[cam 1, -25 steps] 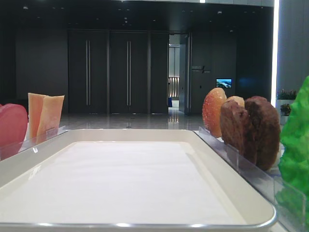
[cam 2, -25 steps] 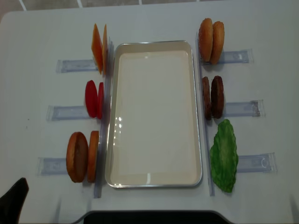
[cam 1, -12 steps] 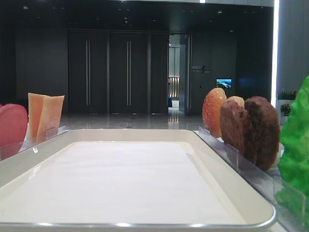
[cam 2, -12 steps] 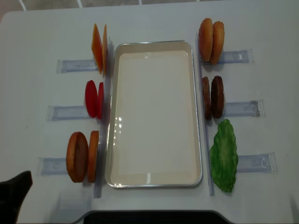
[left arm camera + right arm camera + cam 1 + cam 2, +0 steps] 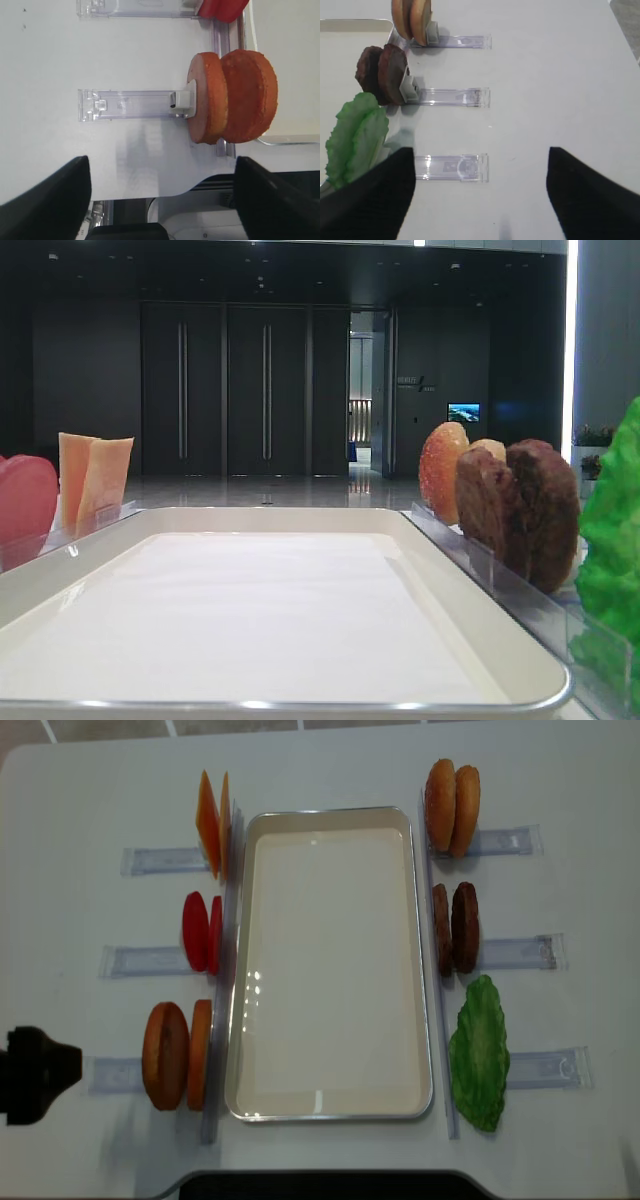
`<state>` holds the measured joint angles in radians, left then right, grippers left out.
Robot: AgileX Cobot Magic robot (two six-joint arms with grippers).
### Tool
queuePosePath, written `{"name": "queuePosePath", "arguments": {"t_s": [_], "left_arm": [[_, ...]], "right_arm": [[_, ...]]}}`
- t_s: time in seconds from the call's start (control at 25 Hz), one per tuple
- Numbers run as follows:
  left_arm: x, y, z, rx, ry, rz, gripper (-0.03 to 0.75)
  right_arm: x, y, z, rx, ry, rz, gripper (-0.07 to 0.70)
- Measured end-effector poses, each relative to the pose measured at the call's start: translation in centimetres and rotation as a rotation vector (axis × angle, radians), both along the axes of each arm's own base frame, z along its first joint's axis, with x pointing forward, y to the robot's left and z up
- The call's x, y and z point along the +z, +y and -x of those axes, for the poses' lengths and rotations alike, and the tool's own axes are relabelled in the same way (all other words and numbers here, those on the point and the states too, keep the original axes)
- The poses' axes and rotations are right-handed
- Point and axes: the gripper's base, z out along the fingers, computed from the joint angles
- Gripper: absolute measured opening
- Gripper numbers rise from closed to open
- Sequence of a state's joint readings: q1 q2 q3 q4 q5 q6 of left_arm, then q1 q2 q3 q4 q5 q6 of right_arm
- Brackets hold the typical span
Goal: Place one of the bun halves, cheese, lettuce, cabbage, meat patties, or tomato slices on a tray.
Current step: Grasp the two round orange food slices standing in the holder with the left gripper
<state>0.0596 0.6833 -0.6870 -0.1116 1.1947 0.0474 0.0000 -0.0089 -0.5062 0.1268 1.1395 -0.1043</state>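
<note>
Since a second ago the left arm [image 5: 35, 1072] has come up from the bottom left corner of the overhead view and now sits at the left edge, level with the near left buns [image 5: 178, 1055]; nothing else has shifted. The tray [image 5: 330, 816] lies lengthwise in the middle of a white table [image 5: 80, 790], its white liner bare. On its left, standing on edge in clear racks [image 5: 160, 860], are two cheese slices [image 5: 212, 824] at the far end, two tomato slices [image 5: 200, 931] in the middle, and the two near buns. On its right are two more buns [image 5: 451, 806] at the far end, two patties [image 5: 456, 928] in the middle, and lettuce [image 5: 480, 1055] nearest. In the left wrist view the left gripper [image 5: 160, 195] has its fingers [image 5: 45, 192] spread wide, holding nothing, with the near buns ahead of it and apart from it. In the right wrist view the right gripper [image 5: 480, 195] also has its dark fingers [image 5: 590, 200] spread wide and empty above the table, near the lettuce rack.
</note>
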Motion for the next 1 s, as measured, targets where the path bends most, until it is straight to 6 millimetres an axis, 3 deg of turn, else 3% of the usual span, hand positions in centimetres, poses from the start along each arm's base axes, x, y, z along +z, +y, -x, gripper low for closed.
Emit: {"name": "queuePosePath", "arguments": {"t_s": [0.44,0.76,1.0], "left_arm": [[2.2,0.4,-7.5,-0.005,0.151,0.009,0.692],[0.2,0.9,-10.0,-0.005,0.268,-0.021,0.690],[-0.1,0.8,-10.3,-0.006,0.282,-0.012,0.603]], "right_arm": [[0.0,0.0,0.0,0.000,0.000,0.000,0.518],[0.0,0.0,0.0,0.000,0.000,0.000,0.518],[0.0,0.0,0.0,0.000,-0.001,0.000,0.518]]}}
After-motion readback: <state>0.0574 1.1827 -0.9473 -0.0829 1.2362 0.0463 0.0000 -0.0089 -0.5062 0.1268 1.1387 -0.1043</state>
